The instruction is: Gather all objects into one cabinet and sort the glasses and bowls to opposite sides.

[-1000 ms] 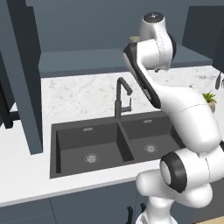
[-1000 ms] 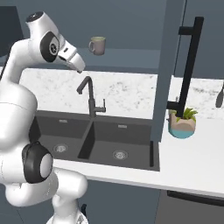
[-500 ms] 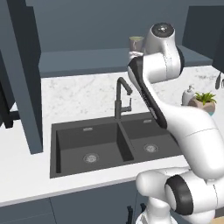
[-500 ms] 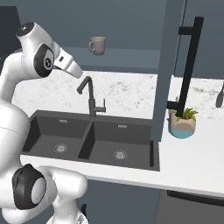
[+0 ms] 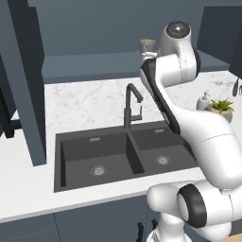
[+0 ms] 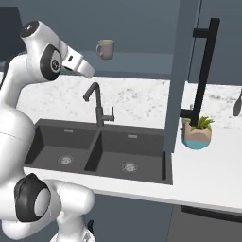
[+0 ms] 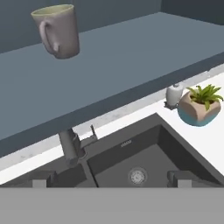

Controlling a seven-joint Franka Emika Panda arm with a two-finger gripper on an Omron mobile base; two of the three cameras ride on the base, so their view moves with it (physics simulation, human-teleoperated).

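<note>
Small beige-grey cup with a handle, upright on the blue-grey shelf floor of the dark slate-blue wall cabinet, near its back wall. Below, a black double sink with a black tap in a white marble counter. White arm's gripper raised toward the shelf, well apart from the cup, holding nothing; two dark fingertips spread wide, probably readied for a grasp.
</note>
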